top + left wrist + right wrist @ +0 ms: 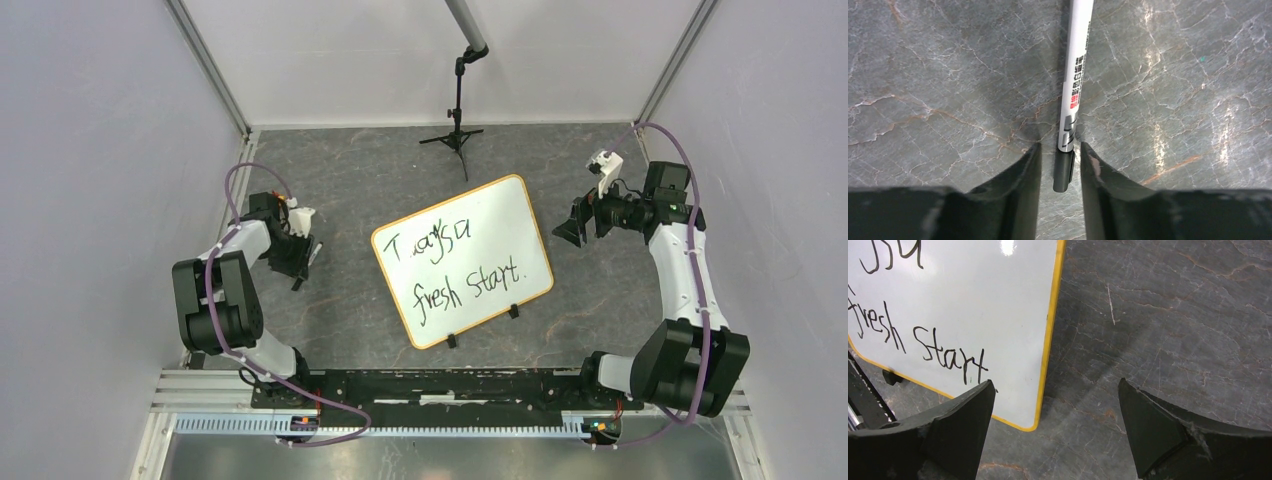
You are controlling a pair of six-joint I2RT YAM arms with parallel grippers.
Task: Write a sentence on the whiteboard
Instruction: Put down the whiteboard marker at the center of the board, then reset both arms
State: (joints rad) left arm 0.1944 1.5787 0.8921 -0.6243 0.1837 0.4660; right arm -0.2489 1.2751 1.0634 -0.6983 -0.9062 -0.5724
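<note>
Left claw (1060, 147) is seen parted around the marker (1075, 75) lying on the worktop (948, 75); with the sentence (465, 275) on the whiteboard (500, 215) mid-worktop, writing is judged done and a straight lift clear is called for.

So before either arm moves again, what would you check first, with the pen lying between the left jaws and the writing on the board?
1. Sentence on the whiteboard: two black handwritten lines are there, ok.
2. Marker free of the left jaws: a gap shows on either side, ok.
3. Marker resting on the table: it looks to lie flat, ok.
4. Marker capped: cannot tell.
5. Right jaws empty and wide open: ok.
6. Right jaws clear of the whiteboard: apart from it, beside its yellow rim, ok.
</note>
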